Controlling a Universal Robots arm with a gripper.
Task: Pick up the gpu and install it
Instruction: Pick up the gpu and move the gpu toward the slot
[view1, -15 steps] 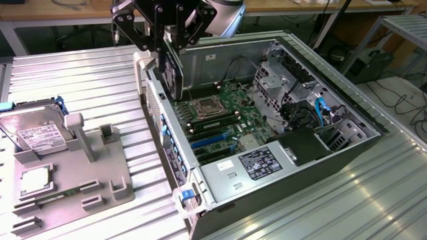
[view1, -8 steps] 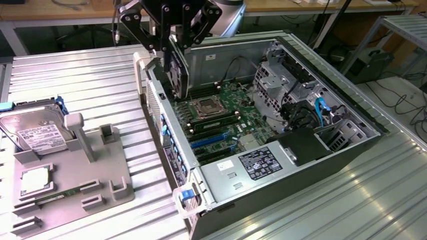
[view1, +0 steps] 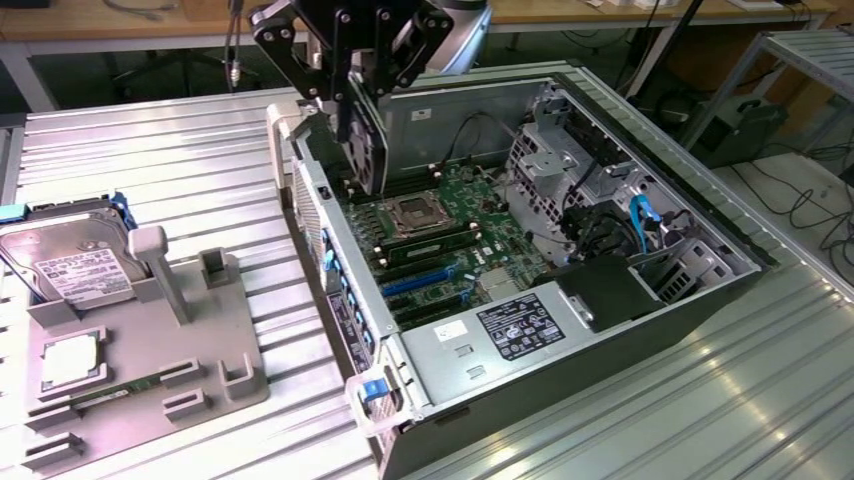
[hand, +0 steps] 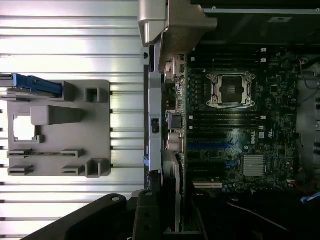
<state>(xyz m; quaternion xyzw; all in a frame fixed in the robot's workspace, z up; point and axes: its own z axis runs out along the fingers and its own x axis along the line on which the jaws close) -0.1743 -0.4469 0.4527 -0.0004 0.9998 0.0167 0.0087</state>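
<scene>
The gpu (view1: 370, 155), a thin dark card with a silvery edge, hangs upright from my gripper (view1: 358, 108), which is shut on its top edge. It is held over the rear wall of the open computer case (view1: 694, 290), above the motherboard (view1: 461, 235), and I cannot tell whether its lower edge touches anything. The blue expansion slots (view1: 427, 280) lie nearer the case's front than the card. In the wrist view the gpu (hand: 178, 195) shows edge-on as a strip between my fingers (hand: 147, 217), beside the case's rear panel (hand: 152, 125) and level with the blue slots (hand: 210, 146).
On the exterior view's left, a grey holder (view1: 200, 330) carries a silver hard drive (view1: 67, 260), a square processor chip (view1: 70, 360) and a memory stick (view1: 107, 395). Inside the case are the processor socket (view1: 414, 215), the power supply (view1: 514, 330) and cables (view1: 641, 225). A ribbed metal table (view1: 174, 150) surrounds everything.
</scene>
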